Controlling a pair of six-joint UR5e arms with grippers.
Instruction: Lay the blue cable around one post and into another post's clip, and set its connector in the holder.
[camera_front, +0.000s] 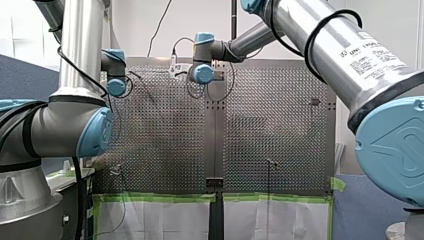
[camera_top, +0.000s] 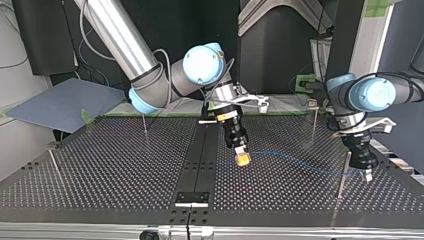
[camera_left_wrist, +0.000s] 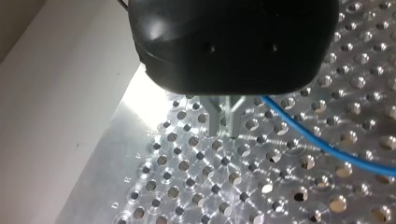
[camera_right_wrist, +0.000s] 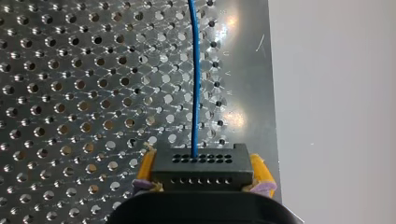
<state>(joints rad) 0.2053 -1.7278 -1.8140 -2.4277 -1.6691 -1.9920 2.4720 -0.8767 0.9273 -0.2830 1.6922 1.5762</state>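
While right jaws clamp the connector (camera_right_wrist: 201, 169) (table (camera_right_wrist: 252, 70) edge close), left jaws pinch the blue cable (camera_right_wrist: 195, 93).

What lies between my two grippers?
In the top view, the blue cable spans it, from the connector in my right gripper toward my left gripper; a thin post stands near that gripper.

Your front view looks from behind and above the arms, out over the perforated table (camera_front: 165, 130). Your top view faces them from across that table, above its surface. Each wrist camera sits close over the table's edge, sighting along my left gripper (camera_left_wrist: 224, 133) or my right gripper (camera_right_wrist: 203, 169). The top and wrist views share the blue cable (camera_right_wrist: 195, 70).
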